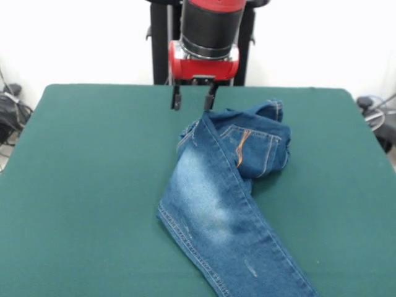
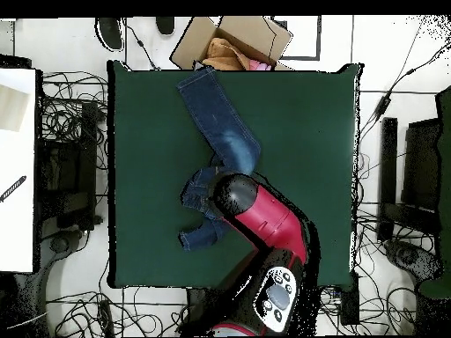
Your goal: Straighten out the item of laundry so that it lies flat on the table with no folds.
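The red and black arm comes down from above, its wrist held upright with the black cuff above a red collar. Below it the gripper points straight down, its two dark fingers spread apart with a clear gap and nothing between them. From overhead the arm reaches out from the base, hiding the gripper beneath it.

Open cardboard box holding orange and pink cloth, on floor well beyond the gripper, past the far table edge. Tangled black cables off to both sides. White board far out sideways.
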You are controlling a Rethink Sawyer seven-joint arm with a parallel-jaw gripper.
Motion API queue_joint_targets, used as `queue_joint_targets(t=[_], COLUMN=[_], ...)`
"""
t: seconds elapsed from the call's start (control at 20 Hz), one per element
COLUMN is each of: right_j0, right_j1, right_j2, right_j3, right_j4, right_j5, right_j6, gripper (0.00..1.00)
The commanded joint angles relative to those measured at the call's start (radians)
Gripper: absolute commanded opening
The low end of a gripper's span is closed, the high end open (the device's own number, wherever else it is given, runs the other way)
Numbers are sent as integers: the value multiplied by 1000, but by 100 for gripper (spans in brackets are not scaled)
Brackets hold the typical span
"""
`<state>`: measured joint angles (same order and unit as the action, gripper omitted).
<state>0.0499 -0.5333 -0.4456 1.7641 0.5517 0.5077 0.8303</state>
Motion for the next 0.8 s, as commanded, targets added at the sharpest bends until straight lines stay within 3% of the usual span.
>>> queue_joint_targets(t=[0.05, 0.5, 0.8], right_j0=[-23, -30, -26], right_j1=[57, 89, 102], right_j2=[148, 192, 195], right_j3=[11, 44, 35], right_j4=[-4, -8, -2], right_j5=[-126, -267, -283], right_j6=[267, 278, 288], gripper=[100, 100, 100])
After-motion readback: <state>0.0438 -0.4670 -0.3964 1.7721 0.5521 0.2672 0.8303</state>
